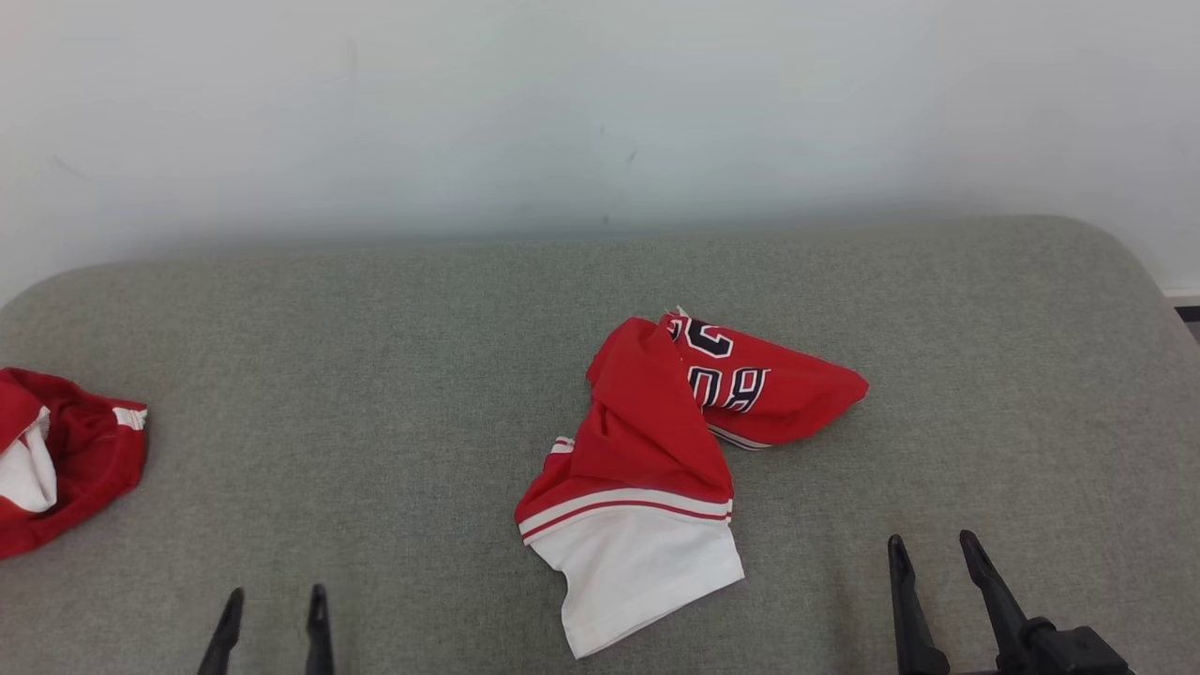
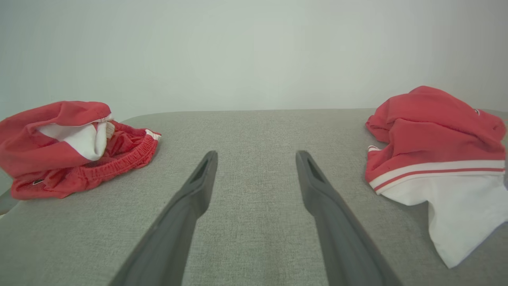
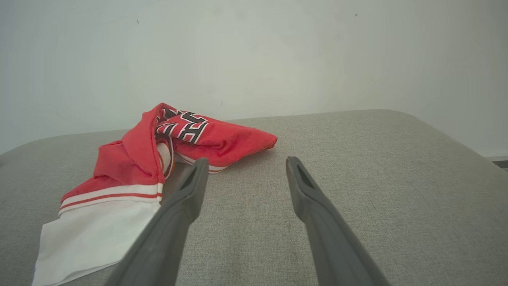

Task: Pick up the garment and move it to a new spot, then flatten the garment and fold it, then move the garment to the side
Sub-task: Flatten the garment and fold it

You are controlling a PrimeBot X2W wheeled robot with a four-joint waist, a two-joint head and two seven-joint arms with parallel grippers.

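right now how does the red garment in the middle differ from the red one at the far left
The middle garment shows dark lettering and a broad white panel; the left garment shows just a small white patch and a gathered elastic band. The middle garment sprawls in a twisted shape; the left garment is bunched in a compact heap at the edge of the grey surface. Both are red with white trim and crumpled.

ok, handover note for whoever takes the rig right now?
left gripper: open, empty, at the near edge of the grey fabric surface.
right gripper: open, empty, to the right of the red-and-white jersey.
Jersey: crumpled mid-surface, neither flat nor folded.
second red garment: bunched at the left edge.
Done: nothing visible.
Left: pick up, move, flatten, fold, set aside.
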